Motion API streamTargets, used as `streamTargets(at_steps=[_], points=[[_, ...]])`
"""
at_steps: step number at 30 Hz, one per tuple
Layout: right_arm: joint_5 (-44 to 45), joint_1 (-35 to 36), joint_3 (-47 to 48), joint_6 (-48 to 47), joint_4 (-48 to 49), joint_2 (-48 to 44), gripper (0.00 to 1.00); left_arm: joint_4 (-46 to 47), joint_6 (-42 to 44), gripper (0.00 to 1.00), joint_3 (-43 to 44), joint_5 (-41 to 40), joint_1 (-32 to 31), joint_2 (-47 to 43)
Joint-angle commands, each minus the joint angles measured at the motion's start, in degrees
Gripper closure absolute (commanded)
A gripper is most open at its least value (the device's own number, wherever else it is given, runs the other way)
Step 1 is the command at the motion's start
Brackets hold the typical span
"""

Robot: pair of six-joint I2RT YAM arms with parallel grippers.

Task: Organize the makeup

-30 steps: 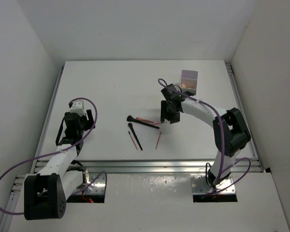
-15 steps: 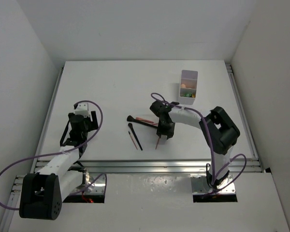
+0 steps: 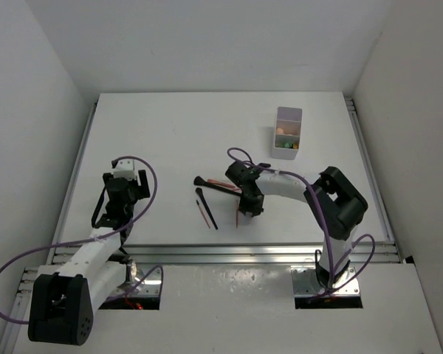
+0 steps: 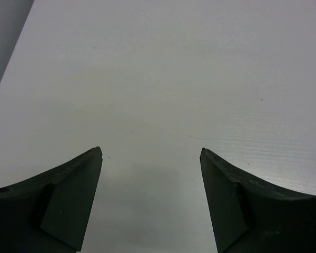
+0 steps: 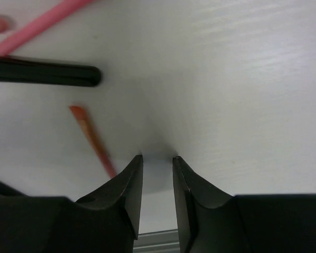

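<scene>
- The room is a plain white enclosure: bare walls (image 3: pixel 207 44) stand along the far, left and right edges of the bench.
- The bench (image 3: pixel 162 133) is a flat, matte white surface with metal rails along its near edge. It gives a thin object no lip to be pressed against.
- The left gripper (image 4: pixel 151 153) hangs over bare surface near the left edge, its fingers spread wide and holding nothing. It seems idle for this step.
- The right gripper (image 5: pixel 157 158) is low over the middle of the bench, towards the near edge. Its fingers are drawn almost together with only a slit between them, and only bare bench shows in that slit.
- The translucent box (image 3: pixel 289 116) stands near the far right corner, with a few small coloured items already inside.
- Two black brushes (image 3: pixel 207 209) lie at the middle of the bench, and four pencils (image 3: pixel 223 182) lie among them.
- The step in hand looks like picking up the nearest pink pencil (image 5: pixel 92 138).
  - It lies flat just beside the right gripper's fingers, outside the slit.
  - The next move probably calls for opening a little, shifting sideways to straddle the pencil, and pinching right at the surface.
  - The pencil then has to be carried to the box.
</scene>
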Motion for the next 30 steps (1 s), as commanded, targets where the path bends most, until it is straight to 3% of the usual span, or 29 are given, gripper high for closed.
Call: streamTargets(at_steps=[1, 6, 18, 22, 28, 30], points=[[5.1, 1.0, -2.4, 1.2, -2.5, -4.7, 0.71, 2.6, 0.6, 0.19, 0.1, -0.8, -0.6, -1.4], [5.7, 5.0, 2.4, -11.8, 1.5, -4.0, 0.68, 2.6, 0.6, 0.19, -0.4, -0.8, -1.6, -1.4], [2.0, 4.9, 6.1, -19.9, 5.6, 1.5, 0.55, 3.1, 1.1, 0.18, -0.4, -0.8, -1.6, -2.0], [0.1, 4.0, 7.4, -20.3, 4.8, 3.7, 0.55, 3.1, 1.1, 0.18, -0.4, -0.8, -1.6, -2.5], [-1.3, 3.0, 4.5, -18.8, 5.2, 5.6, 0.73, 3.1, 1.1, 0.18, -0.4, -0.8, -1.6, -2.5], [-2.5, 2.3, 4.5, -18.9, 4.7, 6.3, 0.87, 3.1, 1.1, 0.18, -0.4, -0.8, -1.6, -2.5]])
